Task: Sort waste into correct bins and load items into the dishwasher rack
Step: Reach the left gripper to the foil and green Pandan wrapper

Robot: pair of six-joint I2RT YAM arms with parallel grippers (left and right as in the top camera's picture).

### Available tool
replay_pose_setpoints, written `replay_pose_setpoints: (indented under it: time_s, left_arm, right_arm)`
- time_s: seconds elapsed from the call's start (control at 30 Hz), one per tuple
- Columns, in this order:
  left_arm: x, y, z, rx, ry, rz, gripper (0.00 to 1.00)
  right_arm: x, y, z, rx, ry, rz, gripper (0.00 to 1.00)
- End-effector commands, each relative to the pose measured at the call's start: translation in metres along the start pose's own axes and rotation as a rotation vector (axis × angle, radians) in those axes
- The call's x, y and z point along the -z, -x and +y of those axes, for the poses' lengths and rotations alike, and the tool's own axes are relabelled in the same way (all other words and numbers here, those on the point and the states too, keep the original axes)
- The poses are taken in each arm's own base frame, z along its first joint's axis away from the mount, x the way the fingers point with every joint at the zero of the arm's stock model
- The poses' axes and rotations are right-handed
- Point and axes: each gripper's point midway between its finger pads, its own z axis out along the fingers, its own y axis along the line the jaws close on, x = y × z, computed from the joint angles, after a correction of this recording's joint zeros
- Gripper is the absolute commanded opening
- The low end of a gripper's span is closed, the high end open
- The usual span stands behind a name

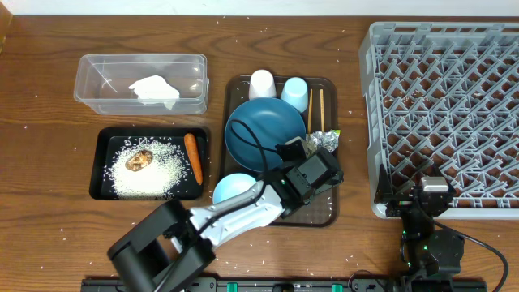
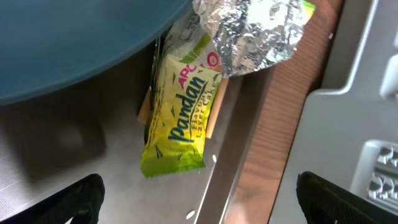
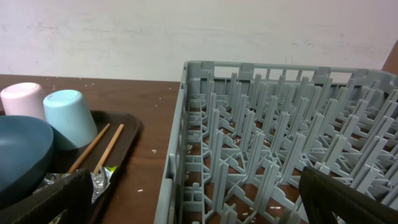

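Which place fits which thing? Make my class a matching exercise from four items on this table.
Things:
1. napkin
2. carrot
3. chopsticks
4. wrapper

Places:
A. beside the light-blue cup
B. in the black tray
C. partly under the foil
D. in the clear tub

Pairs: 1-D, 2-B, 3-A, 4-C.

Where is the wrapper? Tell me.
Left wrist view, centre: the wrapper lies on the brown tray, its top end tucked under the foil, beside the plate, near the tray's right edge.
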Motion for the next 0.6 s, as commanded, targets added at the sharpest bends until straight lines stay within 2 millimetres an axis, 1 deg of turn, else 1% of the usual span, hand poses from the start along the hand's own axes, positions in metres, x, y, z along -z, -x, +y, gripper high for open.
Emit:
replay_pose_setpoints:
  time_s: [0.0,0.1,0.23,0.37,0.57]
  left_arm:
    - [-0.010,0.005,0.006,0.028,0.025,-0.038,0.99]
    - [-0.012,0.010,0.010,0.025,0.044,-0.074,1.00]
    - [-0.012,0.011,0.009,0.026,0.037,-0.079,0.80]
    - [-0.012,0.011,0.010,0.025,0.041,-0.077,0.73]
    - [-0.019,0.008,0.017,0.022,0.066,-0.072,0.73]
  right_arm:
    - [0.000,0.000,0.001,0.008,0.002,0.000,0.99]
    - [0.000,0.000,0.001,0.008,0.002,0.000,0.99]
    - [0.000,0.000,0.001,0.008,0.002,-0.001,0.99]
    - [0.000,0.000,0.001,0.008,0.002,0.000,0.99]
    - [0.000,0.000,0.001,0.008,0.002,0.000,0.99]
